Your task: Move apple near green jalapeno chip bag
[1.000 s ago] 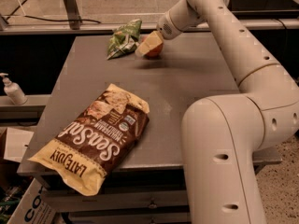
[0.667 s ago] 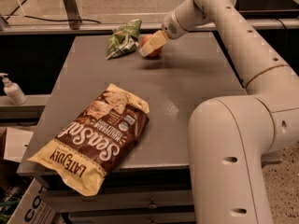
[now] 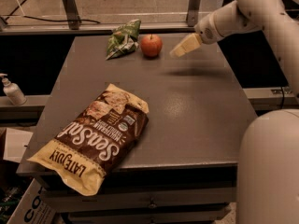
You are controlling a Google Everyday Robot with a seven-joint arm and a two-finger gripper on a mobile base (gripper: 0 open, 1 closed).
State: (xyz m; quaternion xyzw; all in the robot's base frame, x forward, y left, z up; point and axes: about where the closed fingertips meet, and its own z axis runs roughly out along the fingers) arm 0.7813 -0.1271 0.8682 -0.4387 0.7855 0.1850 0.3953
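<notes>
The apple (image 3: 151,45), small, round and red-orange, sits on the grey table (image 3: 196,106) at the far side. The green jalapeno chip bag (image 3: 123,38), wrinkled and glossy, lies just left of the apple, a small gap between them. My gripper (image 3: 180,49) hangs in the air to the right of the apple, apart from it and empty, its pale fingers pointing down-left.
A large brown-and-yellow Sea Salt chip bag (image 3: 96,139) lies at the table's front left, overhanging the edge. A white pump bottle (image 3: 12,91) stands on a ledge to the left. My robot body (image 3: 268,171) fills the lower right. Metal posts (image 3: 70,6) stand behind the table.
The gripper was around the apple beside the green bag. It has drawn back to the right; the apple now rests on the table.
</notes>
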